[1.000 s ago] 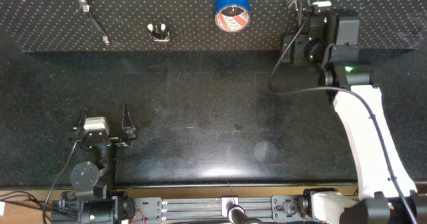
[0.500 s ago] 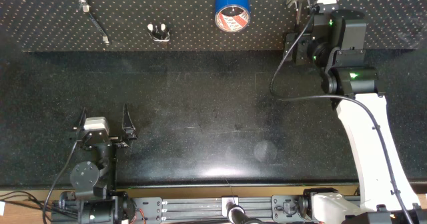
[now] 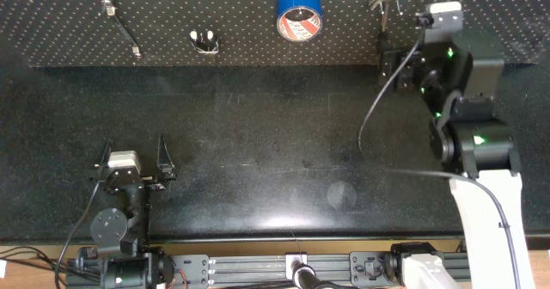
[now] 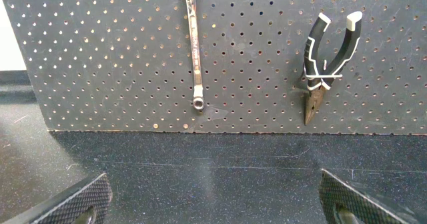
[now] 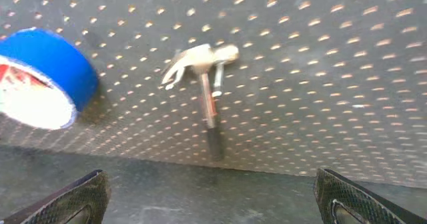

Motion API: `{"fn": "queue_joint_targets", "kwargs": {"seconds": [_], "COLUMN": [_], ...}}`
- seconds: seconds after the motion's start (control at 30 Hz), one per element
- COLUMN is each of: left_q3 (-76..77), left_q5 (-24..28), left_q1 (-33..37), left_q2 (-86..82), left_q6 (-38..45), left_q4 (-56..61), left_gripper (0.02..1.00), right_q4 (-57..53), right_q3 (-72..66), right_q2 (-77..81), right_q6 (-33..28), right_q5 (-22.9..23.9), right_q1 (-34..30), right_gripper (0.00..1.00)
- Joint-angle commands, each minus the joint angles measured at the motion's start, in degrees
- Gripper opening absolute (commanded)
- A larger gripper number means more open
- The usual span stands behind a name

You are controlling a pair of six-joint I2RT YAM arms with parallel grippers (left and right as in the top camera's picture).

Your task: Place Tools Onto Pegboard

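Note:
A claw hammer (image 5: 205, 74) hangs head-up on the black pegboard (image 5: 320, 84), also seen as the hammer (image 3: 388, 0) at the board's right. My right gripper (image 5: 210, 179) faces it from a short way back, open and empty. Left of the hammer hangs a roll of blue tape (image 3: 299, 14). Black-and-white pliers (image 4: 326, 61) and a silver wrench (image 4: 194, 47) hang on the board's left part. My left gripper (image 3: 135, 144) is held well above the black table, open and empty, well back from the board.
The pegboard (image 3: 481, 5) stands along the far edge of the dark table (image 3: 275, 143). The right arm's cable (image 3: 374, 108) loops over the table below the hammer. Bare board lies between the hung tools and at the far right.
The right arm has risen in front of the hammer, shifting right. The hammer stays hanging on the board. The left arm has not moved.

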Motion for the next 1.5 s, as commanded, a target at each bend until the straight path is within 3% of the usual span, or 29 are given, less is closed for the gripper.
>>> {"fn": "queue_joint_targets", "kwargs": {"seconds": [0.03,0.27,0.43,0.67,1.03,1.2,1.33,1.5], "left_q3": [0.0,0.0,0.0,0.0,0.0,0.0,0.0,0.0], "left_q5": [0.6,0.6,0.6,0.6,0.6,0.6,0.6,0.6], "left_q1": [0.2,0.2,0.2,0.2,0.2,0.2,0.2,0.2], "left_q2": [-0.5,-0.5,-0.5,-0.5,-0.5,-0.5,-0.5,-0.5], "left_q6": [-0.1,-0.1,-0.1,-0.1,-0.1,-0.1,-0.1,-0.1], "left_q4": [-0.5,-0.5,-0.5,-0.5,-0.5,-0.5,-0.5,-0.5], "left_gripper": [0.996,0.996,0.996,0.996,0.996,0.996,0.996,0.996], "right_q4": [9.9,43.6,52.7,54.9,33.0,25.9,25.9,25.9], "right_q3": [-8.2,-37.6,-53.7,-67.1,-67.1,-67.1,-67.1,-67.1], "right_q2": [-6.0,-21.9,-36.2,-52.5,-64.0,-66.1,-66.1,-66.1], "right_q6": [-4.4,-3.8,-0.3,2.4,4.5,3.3,-3.1,-5.4], "right_q5": [5.3,3.4,2.6,2.4,-1.4,-1.5,-1.9,-1.8], "right_q1": [0.1,0.1,0.1,0.0,-1.9,-1.9,-1.9,-1.9], "right_gripper": [0.991,0.991,0.991,0.991,0.991,0.991,0.991,0.991]}}
